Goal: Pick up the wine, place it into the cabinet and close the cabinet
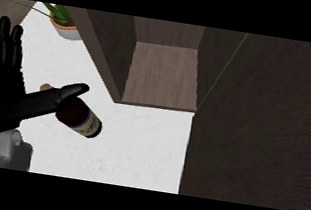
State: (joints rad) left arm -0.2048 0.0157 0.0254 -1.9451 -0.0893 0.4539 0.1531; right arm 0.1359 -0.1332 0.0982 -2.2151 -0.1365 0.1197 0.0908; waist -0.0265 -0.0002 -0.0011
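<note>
1. Where the view's left edge begins, the left hand [2, 76] stands with its fingers straight and spread, pointing up, and its thumb stretched out to the right; it grasps nothing.
2. Just right of that thumb stands the wine bottle [82, 116], upright on the white counter [144, 151], its neck hidden behind the thumb and its labelled base lower and further right in the view. Whether the thumb touches the bottle cannot be told.
3. Up at the counter's far side, left of the cabinet, stands a small potted plant [64, 23] with green leaves.
4. Further right, the cabinet [163, 73] is open, showing a bare wooden shelf between dark side walls.
5. At the right, the cabinet door [271, 124] fills the view as a broad dark wooden panel, swung open.
6. No right hand shows anywhere.
</note>
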